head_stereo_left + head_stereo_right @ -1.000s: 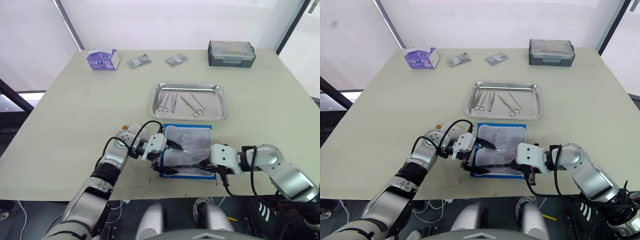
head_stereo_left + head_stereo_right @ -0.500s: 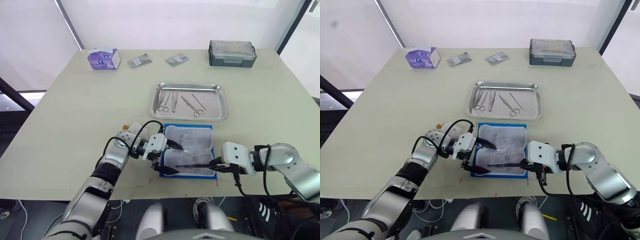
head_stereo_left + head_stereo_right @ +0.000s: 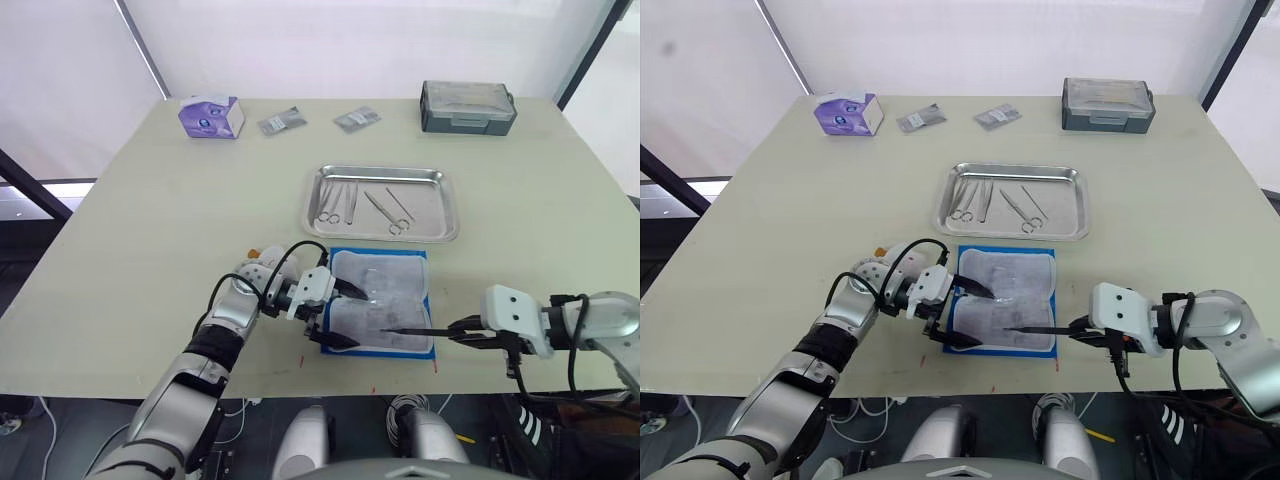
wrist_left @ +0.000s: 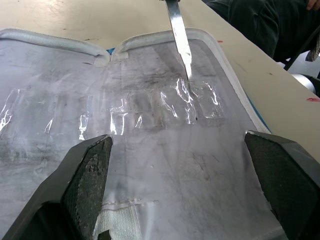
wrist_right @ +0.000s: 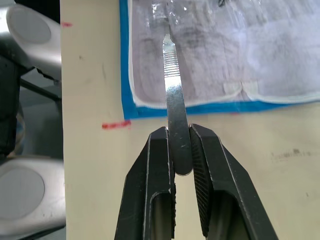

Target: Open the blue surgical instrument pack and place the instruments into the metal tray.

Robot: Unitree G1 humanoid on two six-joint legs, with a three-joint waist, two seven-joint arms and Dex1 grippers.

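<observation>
Standing on a beige table [image 3: 150,220] beside bright white window walls, from left to right: a purple tissue box [image 3: 210,117], two grey foil packets [image 3: 281,122], the metal tray [image 3: 381,172] holding several instruments [image 3: 336,203], and a dark grey box [image 3: 467,106]. Nearer, the left gripper [image 3: 341,315] rests with fingers spread wide on the opened blue surgical instrument pack [image 3: 380,301], over its grey-white lining. The right gripper [image 3: 466,331] is closed on a flat silver instrument [image 5: 175,105], whose tip reaches over the pack's right part
</observation>
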